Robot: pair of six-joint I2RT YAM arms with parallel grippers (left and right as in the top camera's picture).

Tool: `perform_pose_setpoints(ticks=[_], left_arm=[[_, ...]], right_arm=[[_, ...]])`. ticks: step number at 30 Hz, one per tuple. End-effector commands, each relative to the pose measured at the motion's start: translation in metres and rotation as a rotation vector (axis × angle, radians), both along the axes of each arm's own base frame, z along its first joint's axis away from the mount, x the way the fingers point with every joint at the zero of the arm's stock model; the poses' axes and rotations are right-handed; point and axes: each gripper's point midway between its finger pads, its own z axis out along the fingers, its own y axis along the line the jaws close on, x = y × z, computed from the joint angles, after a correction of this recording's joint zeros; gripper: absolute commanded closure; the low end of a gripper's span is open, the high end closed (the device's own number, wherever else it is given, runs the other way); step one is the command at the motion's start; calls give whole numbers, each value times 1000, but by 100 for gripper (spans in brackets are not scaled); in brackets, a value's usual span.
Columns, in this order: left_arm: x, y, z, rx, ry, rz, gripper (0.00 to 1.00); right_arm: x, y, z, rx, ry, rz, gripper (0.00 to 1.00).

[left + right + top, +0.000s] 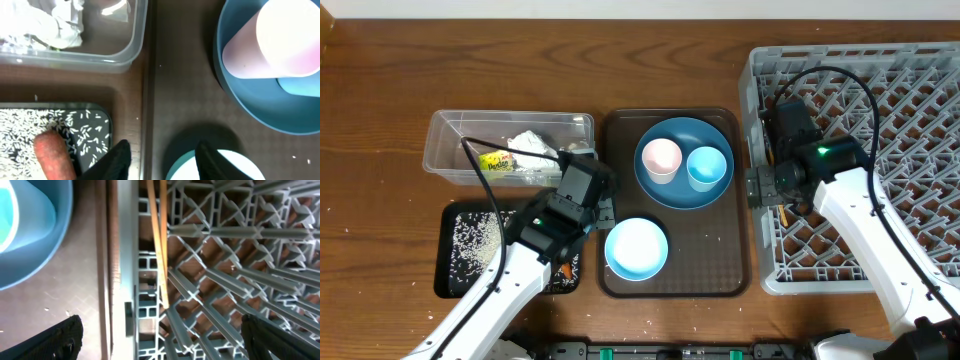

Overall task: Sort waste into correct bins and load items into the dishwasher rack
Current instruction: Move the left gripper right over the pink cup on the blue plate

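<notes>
My left gripper point(603, 210) point(162, 155) is open and empty, well above the gap between the black tray point(450, 280) and the light-blue bowl point(636, 248) point(235, 167). The black tray holds rice point(85, 130) and a carrot point(50, 155). The clear tub point(440, 150) holds tissue point(532, 143) and a wrapper point(500, 162). The dark-blue plate point(715, 190) carries the white-pink cup point(661, 157) and light-blue cup point(706, 165). My right gripper point(760, 187) point(160, 335) is open, straddling the left wall of the grey rack point(920, 90). The chopsticks point(161, 245) lie in the rack, apart from its fingers.
The plate and bowl sit on a brown serving tray point(710, 260) between the bins and the rack. The rack's left wall stands close to the tray's right rim. Bare wooden table point(380, 80) lies to the left and along the back.
</notes>
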Motion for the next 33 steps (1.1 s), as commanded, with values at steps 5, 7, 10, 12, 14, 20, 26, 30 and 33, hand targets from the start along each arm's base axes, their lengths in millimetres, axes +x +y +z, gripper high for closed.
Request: perform_pose_setpoints(ticks=[5, 7, 10, 12, 14, 20, 26, 30, 33], left_arm=[[0, 16, 21, 49, -81, 28, 72], [-3, 21, 28, 56, -103, 40, 76], [-7, 36, 39, 99, -139, 77, 77], [-9, 44, 41, 129, -151, 99, 70], [-8, 49, 42, 151, -156, 113, 63], [-7, 48, 35, 148, -133, 136, 62], [-6, 47, 33, 151, -129, 136, 61], [-5, 47, 34, 148, -133, 136, 61], [-4, 47, 34, 147, -134, 136, 61]], right_arm=[[-16, 33, -2, 217, 77, 25, 1], [-17, 36, -2, 231, 85, 28, 1], [-19, 35, -2, 230, 90, 27, 9], [-19, 38, -2, 245, 94, 30, 21], [-21, 47, 0, 296, 103, 42, 29], [-17, 82, 9, 477, 97, 99, 55], [-8, 109, 16, 506, 30, 176, 65], [-1, 125, 19, 483, -33, 237, 66], [0, 134, 20, 444, -67, 273, 64]])
